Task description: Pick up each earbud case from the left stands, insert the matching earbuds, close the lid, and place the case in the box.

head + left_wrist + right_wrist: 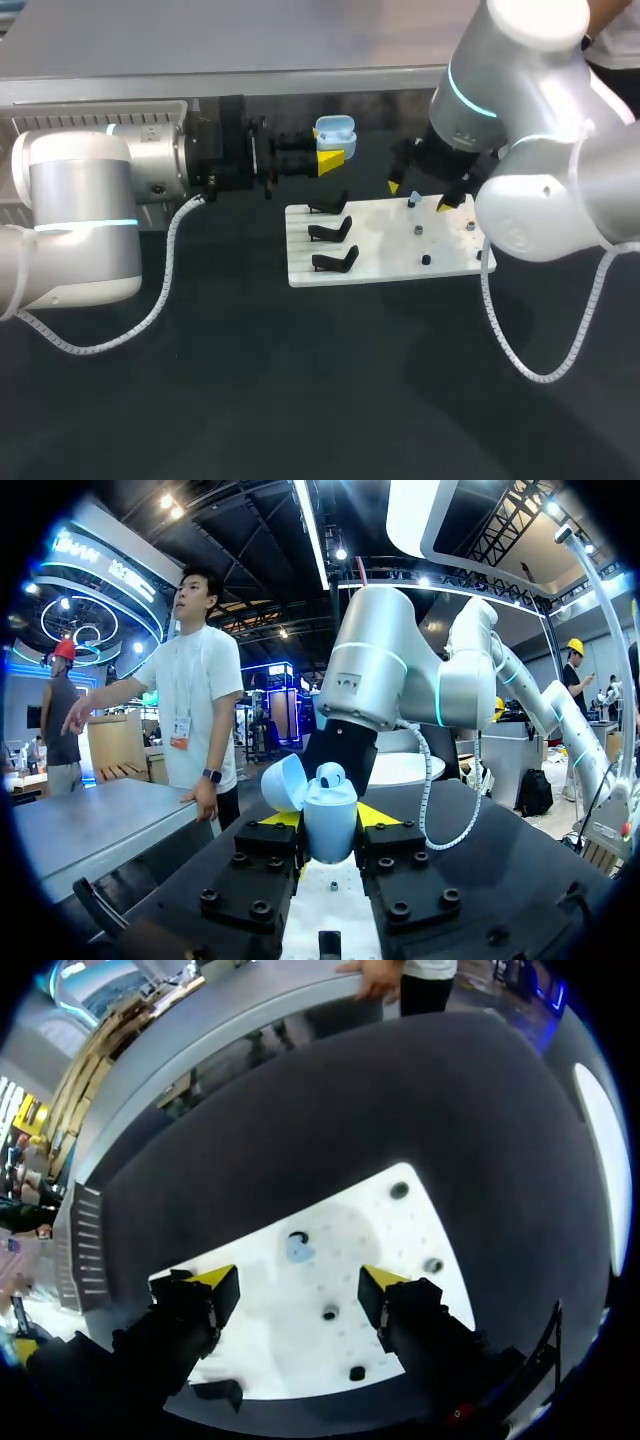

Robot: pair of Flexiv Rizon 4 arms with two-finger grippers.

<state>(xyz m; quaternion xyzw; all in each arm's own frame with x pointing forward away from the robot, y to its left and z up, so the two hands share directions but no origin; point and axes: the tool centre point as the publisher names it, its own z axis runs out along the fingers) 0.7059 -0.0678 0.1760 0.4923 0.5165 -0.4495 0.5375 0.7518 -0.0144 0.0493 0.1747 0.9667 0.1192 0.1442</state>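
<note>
My left gripper (pixel 330 158) is shut on a light blue earbud case (pixel 335 132), held above the table behind the white board (pixel 380 268). In the left wrist view the case (pixel 330 825) sits upright between the yellow-tipped fingers (pixel 380 813), its lid (pixel 283 782) swung open and one earbud (pixel 332 773) seated inside. My right gripper (pixel 418 196) hangs open over the board's far right part. A small blue earbud (pixel 298 1250) stands on the board (pixel 390 1235) just ahead of, and between, the right gripper's (pixel 300 1285) spread fingers, untouched; in the head view this earbud (pixel 413 198) lies between the yellow tips.
Three black stands (pixel 332 232) line the board's left side, all without cases. Small dark pegs (pixel 419 230) dot its right half. A grey ledge (pixel 200 85) runs along the table's far edge, and a person's hand (pixel 375 975) rests on it.
</note>
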